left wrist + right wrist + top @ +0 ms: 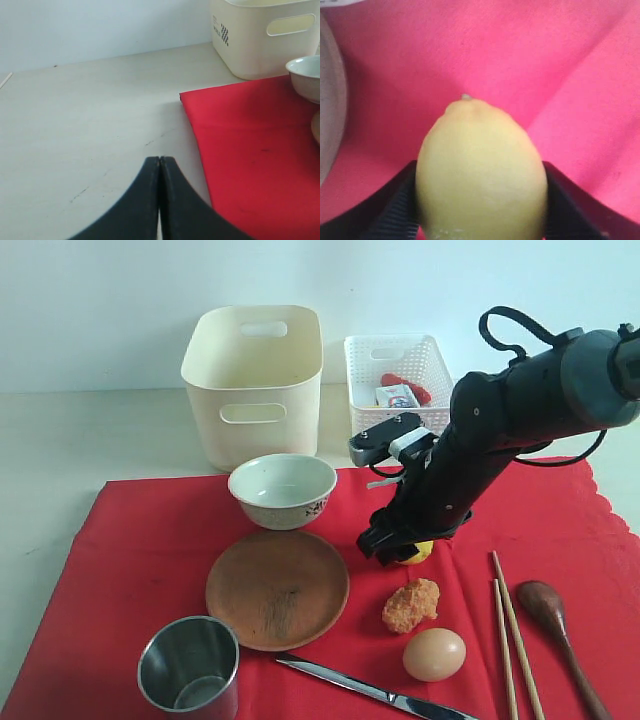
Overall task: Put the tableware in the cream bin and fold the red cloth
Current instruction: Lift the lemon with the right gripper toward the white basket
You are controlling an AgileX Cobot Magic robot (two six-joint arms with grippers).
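Tableware (277, 587) spread on red cloth (140, 560) in front of cream bin (255, 380): bowl (282, 490), plate (290, 600), cup (190, 668), knife (370, 692), chopsticks (510, 640), spoon (555, 620). Right gripper (400, 550) low on cloth, fingers (385, 210) clamped against both sides of lemon (480, 170). Left gripper (159, 172) closed tight, empty, over bare table (75, 125) beside cloth corner.
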